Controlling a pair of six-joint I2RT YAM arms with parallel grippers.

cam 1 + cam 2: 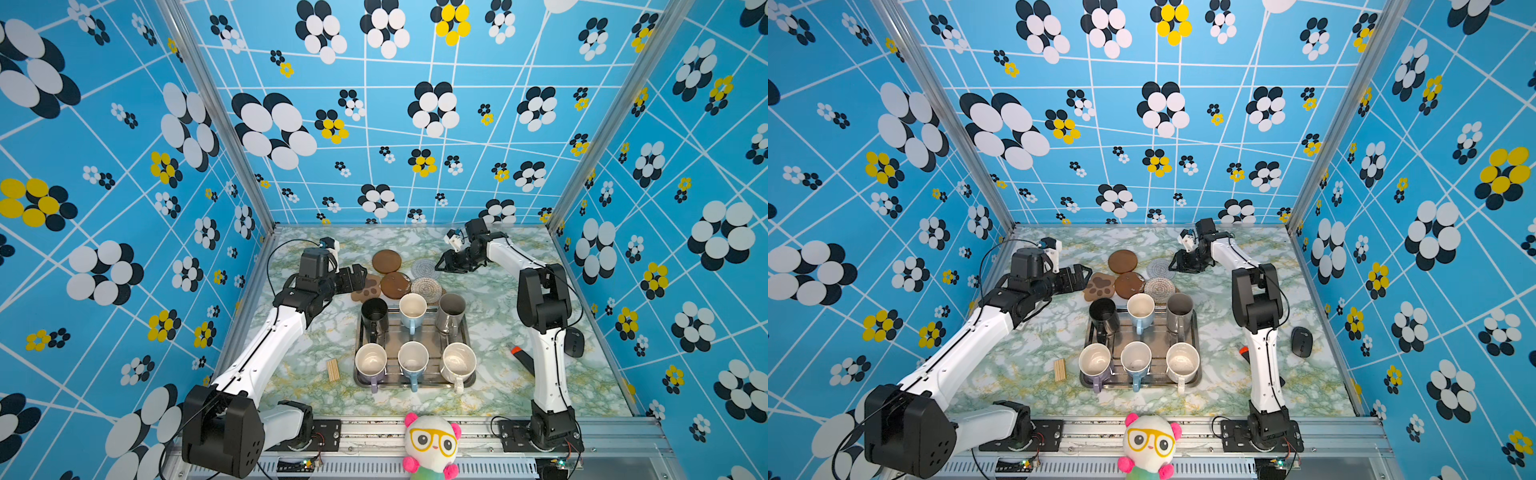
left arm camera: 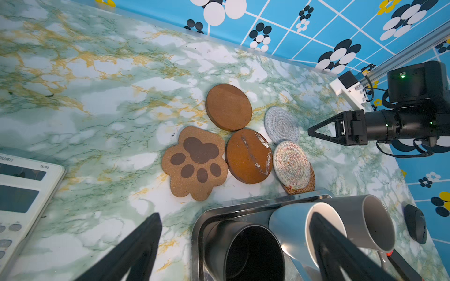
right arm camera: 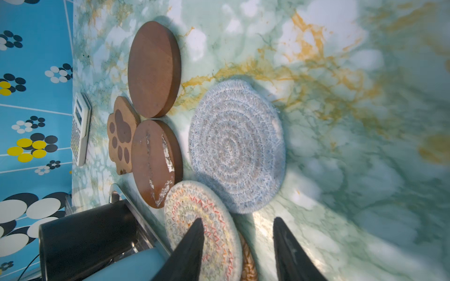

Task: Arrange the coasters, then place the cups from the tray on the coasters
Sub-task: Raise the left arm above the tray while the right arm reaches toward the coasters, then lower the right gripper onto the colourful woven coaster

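Note:
Behind the steel tray (image 1: 432, 383) the coasters lie clustered: two brown discs (image 1: 386, 262) (image 1: 395, 285), a paw shape (image 1: 366, 289), a grey-blue woven round (image 1: 424, 269), and a pale woven round (image 1: 426, 289) lying on a rattan one (image 2: 308, 185). Several cups stand in the tray, among them black (image 1: 375, 316), light blue (image 1: 412, 309), grey (image 1: 451, 313) and white (image 1: 458, 361). My left gripper (image 1: 359, 276) hangs wide open beside the paw, holding nothing. My right gripper (image 3: 238, 219) is partly open, low by the woven rounds, straddling the pale round's edge.
A white calculator (image 2: 24, 194) lies by the left wall, under the left arm. A wooden block (image 1: 332, 370) sits left of the tray. A red-tipped marker (image 1: 521, 357) and a black mouse (image 1: 573, 343) lie right of it. A plush toy (image 1: 432, 444) sits at the front rail.

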